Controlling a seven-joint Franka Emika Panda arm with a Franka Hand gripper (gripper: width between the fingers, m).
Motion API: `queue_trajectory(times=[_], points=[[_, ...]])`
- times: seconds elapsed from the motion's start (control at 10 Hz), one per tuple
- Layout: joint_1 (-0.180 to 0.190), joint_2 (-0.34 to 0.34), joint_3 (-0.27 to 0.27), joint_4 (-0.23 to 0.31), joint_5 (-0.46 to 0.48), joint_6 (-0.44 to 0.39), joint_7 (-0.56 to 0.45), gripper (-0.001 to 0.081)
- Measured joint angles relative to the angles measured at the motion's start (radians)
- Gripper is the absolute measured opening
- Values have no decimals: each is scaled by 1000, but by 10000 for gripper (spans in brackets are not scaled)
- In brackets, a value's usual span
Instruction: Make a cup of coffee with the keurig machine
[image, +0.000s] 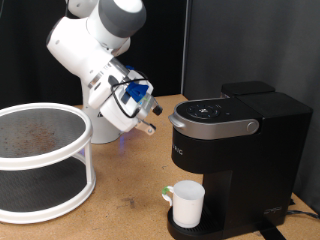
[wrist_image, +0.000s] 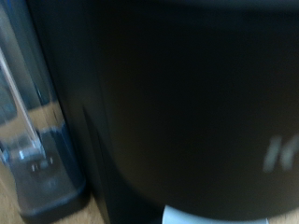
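Note:
The keurig machine (image: 245, 150) is a boxy black coffee maker standing at the exterior view's right, with its silver-grey lid handle (image: 215, 126) down. The cup (image: 187, 203), a plain white mug, stands upright on the drip tray under the machine's spout. My gripper (image: 150, 124) hangs in the air just to the exterior view's left of the lid, level with it and pointing towards it, with nothing seen between its fingers. In the wrist view the machine's black front (wrist_image: 187, 103) fills the blurred picture at close range, and the cup's white rim (wrist_image: 215, 217) peeks in at the edge. My fingers do not show there.
A white two-tier round rack (image: 45, 150) with mesh shelves stands on the wooden table (image: 125, 200) at the exterior view's left. My white arm base (image: 100, 128) stands behind it. A clear tank-like part (wrist_image: 28, 140) shows beside the machine in the wrist view.

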Motion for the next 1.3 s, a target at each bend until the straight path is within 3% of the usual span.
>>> queue_trajectory(times=[0.5,1.0,1.3], points=[[-29,-180,41,-1,-46,-54,103,807],[-73,-331,103,1,-91,-78,280,807],[-67,-324,112,8,-93,-59,254,807]])
